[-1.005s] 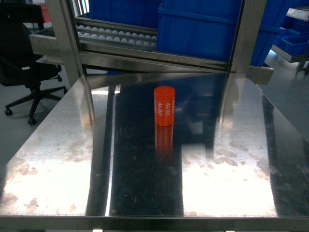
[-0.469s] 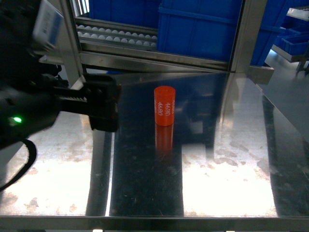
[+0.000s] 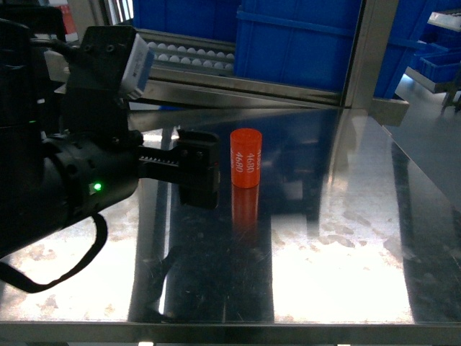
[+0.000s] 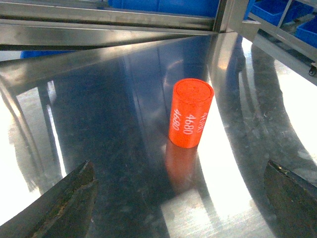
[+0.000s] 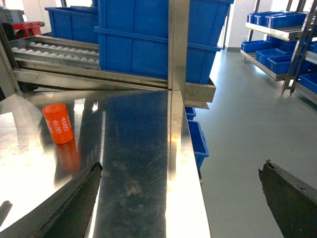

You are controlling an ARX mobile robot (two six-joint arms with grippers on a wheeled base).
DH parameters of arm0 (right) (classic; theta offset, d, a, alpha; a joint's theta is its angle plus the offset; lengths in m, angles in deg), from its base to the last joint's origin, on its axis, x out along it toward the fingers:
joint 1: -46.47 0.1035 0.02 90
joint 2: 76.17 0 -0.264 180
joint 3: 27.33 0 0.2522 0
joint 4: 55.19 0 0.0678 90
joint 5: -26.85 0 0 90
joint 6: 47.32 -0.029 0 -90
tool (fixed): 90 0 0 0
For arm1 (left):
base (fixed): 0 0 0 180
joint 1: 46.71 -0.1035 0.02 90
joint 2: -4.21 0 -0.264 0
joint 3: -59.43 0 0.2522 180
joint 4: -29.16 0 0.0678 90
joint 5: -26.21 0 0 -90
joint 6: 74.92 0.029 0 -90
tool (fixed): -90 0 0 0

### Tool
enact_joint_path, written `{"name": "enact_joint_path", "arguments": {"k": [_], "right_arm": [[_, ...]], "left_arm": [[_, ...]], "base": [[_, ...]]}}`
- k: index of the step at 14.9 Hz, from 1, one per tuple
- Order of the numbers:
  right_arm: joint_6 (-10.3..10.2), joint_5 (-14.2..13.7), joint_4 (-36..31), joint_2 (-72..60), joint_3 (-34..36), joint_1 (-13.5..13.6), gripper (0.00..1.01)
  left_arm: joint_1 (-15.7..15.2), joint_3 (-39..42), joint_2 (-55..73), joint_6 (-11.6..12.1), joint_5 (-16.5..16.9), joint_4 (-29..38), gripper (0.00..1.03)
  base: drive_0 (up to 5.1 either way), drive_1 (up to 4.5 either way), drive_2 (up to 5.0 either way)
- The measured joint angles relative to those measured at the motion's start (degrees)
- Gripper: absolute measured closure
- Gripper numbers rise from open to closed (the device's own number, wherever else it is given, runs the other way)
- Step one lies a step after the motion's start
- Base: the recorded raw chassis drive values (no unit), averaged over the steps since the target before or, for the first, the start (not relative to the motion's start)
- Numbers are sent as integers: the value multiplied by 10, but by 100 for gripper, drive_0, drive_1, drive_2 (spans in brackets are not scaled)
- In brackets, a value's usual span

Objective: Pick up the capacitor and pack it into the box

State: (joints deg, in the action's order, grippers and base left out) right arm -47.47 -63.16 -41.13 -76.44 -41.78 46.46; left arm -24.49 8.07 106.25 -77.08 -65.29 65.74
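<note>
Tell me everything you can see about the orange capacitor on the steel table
The capacitor is a short, bright orange cylinder, matte and plastic-looking, with a flat round top. White digits reading 4680 run sideways down its side, printed more than once. It stands upright on the shiny steel table, which mirrors it below, roughly mid-table toward the back edge. Nothing touches it but the table: the left gripper is open and faces it with its fingers spread wide, and in the head view sits just to its left, apart from it.

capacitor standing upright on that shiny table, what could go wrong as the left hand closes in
1. The capacitor stands upright and free on the smooth steel table; a glancing finger could tip it and let it roll.
2. The left hand is open but aimed slightly off-centre, so one finger may touch first.
</note>
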Motion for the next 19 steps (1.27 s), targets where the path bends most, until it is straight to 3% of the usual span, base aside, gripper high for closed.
{"name": "enact_joint_path", "arguments": {"k": [7,13,16,19], "right_arm": [[0,0,0,0,0,0,3],[0,0,0,0,0,0,3],[0,0,0,0,0,0,3],[0,0,0,0,0,0,3]], "left_arm": [[17,-157,165,5,11,-26,5],[19,-358,313,18,-6,-103,5],[20,-416,342,22,-7,-144,6],[20,-421,342,21,-10,-156,42]], "base": [[0,0,0],[0,0,0],[0,0,0],[0,0,0]]}}
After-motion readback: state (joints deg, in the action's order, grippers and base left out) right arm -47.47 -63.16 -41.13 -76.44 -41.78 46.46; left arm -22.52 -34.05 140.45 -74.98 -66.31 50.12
